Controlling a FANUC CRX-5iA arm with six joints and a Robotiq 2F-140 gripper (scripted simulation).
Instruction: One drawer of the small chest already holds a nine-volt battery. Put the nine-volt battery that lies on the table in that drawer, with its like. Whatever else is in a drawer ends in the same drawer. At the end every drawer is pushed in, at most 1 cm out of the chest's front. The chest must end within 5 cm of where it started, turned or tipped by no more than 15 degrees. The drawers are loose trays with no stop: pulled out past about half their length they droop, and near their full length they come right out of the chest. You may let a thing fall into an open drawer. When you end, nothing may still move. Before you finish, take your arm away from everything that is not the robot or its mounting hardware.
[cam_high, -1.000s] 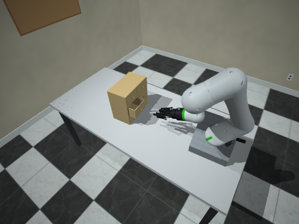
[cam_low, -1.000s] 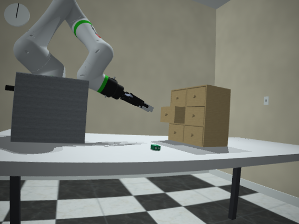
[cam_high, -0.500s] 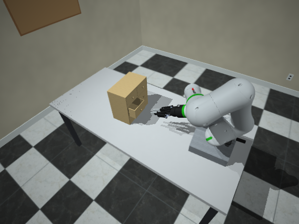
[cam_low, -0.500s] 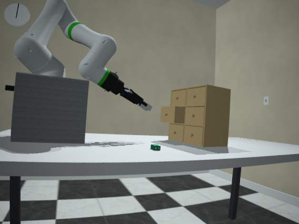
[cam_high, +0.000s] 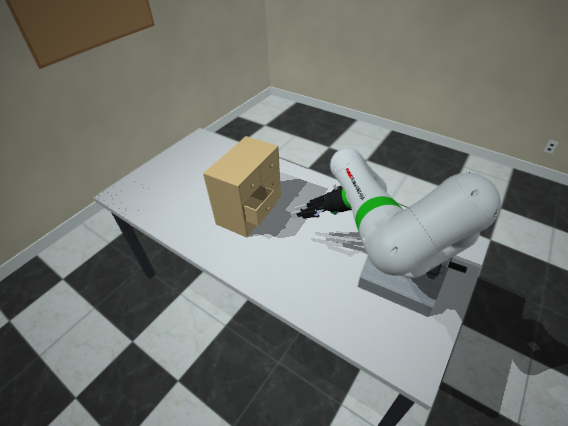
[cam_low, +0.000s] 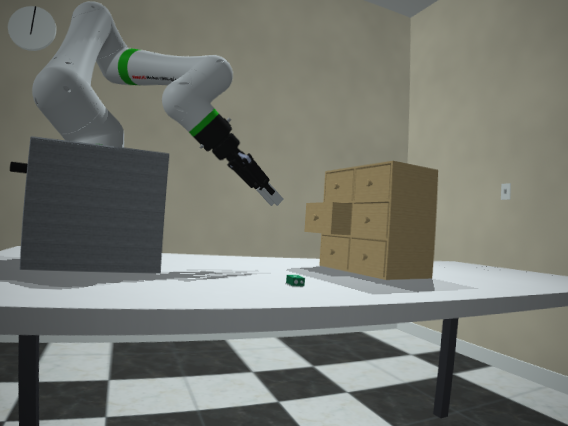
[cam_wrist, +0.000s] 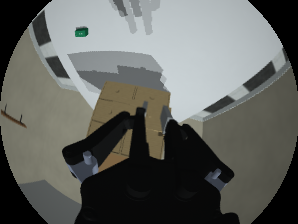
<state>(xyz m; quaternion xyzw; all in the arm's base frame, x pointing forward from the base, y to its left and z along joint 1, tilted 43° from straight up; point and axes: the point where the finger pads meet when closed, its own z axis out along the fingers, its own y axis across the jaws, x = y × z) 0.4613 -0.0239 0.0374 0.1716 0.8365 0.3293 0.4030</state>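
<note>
The small wooden chest (cam_low: 380, 220) stands on the white table; it also shows in the top view (cam_high: 242, 187) and in the wrist view (cam_wrist: 129, 119). Its middle-row drawer (cam_low: 317, 217) on the side towards the arm is pulled partly out, and the other drawers are pushed in. I cannot see what lies inside the open drawer (cam_high: 260, 202). A small green nine-volt battery (cam_low: 295, 280) lies on the table in front of the chest, also seen in the wrist view (cam_wrist: 81, 31). My gripper (cam_low: 274, 198) hangs in the air, apart from the open drawer's front and above the battery. Its fingers are nearly together and hold nothing.
The arm's grey pedestal (cam_low: 92, 205) stands on the table on the side away from the chest. The arm's elbow (cam_high: 435, 225) bulks over the pedestal. The chest stands about midway between the table's long edges.
</note>
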